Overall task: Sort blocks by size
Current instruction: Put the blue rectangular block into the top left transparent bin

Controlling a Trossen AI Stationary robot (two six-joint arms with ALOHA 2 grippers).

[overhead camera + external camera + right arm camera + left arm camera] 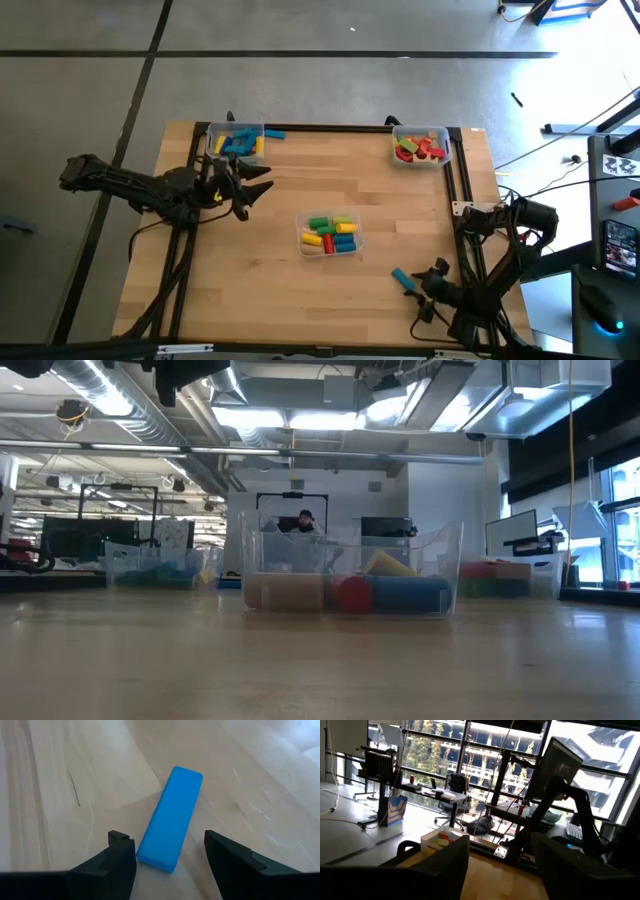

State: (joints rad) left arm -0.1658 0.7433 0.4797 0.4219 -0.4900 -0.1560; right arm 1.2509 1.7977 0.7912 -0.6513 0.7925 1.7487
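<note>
The right gripper (170,857) hangs open over a blue bar (170,817) lying flat on the table (300,290) at about 5 o'clock from the middle bin (331,233). The bar lies skewed between the fingers, so closing could twist it or catch only its near end (a weak hold). The left gripper (255,190), open and empty, waits at 5 o'clock from the far-left bin (238,140), clear of the blocks (330,233).
</note>
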